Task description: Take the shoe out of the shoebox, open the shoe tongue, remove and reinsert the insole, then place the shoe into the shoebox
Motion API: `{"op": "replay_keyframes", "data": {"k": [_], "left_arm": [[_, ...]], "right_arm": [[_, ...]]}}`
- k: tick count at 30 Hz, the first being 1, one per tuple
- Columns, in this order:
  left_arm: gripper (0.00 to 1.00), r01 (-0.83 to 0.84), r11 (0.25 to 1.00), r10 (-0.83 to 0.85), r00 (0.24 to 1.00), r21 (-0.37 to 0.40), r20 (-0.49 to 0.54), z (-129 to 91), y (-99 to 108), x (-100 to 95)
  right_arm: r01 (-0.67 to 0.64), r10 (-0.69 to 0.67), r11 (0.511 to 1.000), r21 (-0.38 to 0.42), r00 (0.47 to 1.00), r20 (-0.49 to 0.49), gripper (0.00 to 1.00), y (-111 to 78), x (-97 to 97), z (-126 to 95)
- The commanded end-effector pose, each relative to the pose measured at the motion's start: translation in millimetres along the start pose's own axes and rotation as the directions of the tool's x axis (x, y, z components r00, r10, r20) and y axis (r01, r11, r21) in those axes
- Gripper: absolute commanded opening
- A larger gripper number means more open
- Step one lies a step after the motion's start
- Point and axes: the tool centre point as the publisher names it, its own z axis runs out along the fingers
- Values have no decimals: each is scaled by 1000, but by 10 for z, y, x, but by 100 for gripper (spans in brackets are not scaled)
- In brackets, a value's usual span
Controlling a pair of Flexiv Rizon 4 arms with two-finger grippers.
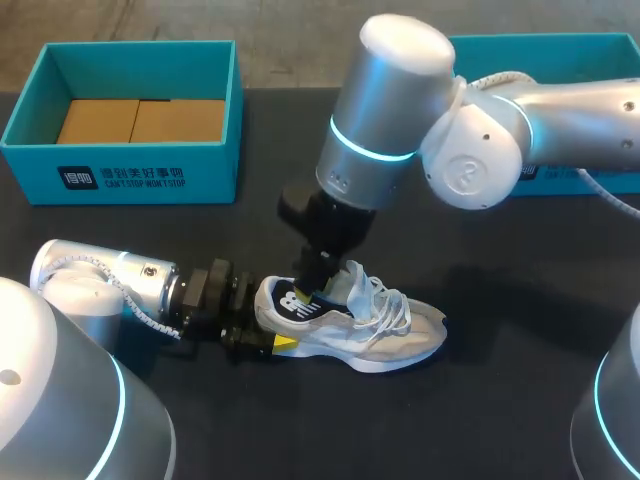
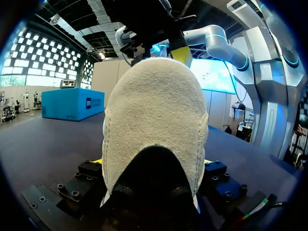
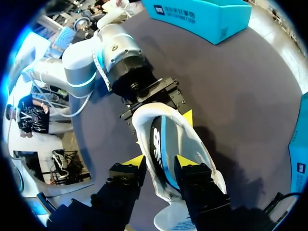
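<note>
White shoe (image 1: 352,326) on table (image 1: 505,405), heel in left fingers (image 1: 284,343)

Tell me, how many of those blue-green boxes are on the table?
2. One teal box sits at the table's far left corner, open, with brown cardboard inside. The second teal box is at the far right, partly hidden behind the right arm. No others show.

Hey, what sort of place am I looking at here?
Likely a robotics lab workstation: my left arm and right arm handle a grey sneaker on a black table, with a teal shoebox behind.
</note>
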Motion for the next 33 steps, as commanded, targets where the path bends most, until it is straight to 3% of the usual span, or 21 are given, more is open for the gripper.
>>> {"op": "replay_keyframes", "data": {"k": [1,33], "left_arm": [[0,1,1000,-1,1000,-3,1,22,42,-41],[0,1,1000,-1,1000,-3,1,22,42,-41]], "right_arm": [[0,0,1000,-1,1000,16,39,3,33,44],[40,-38,999,36,999,-34,36,7,-13,231]]}}
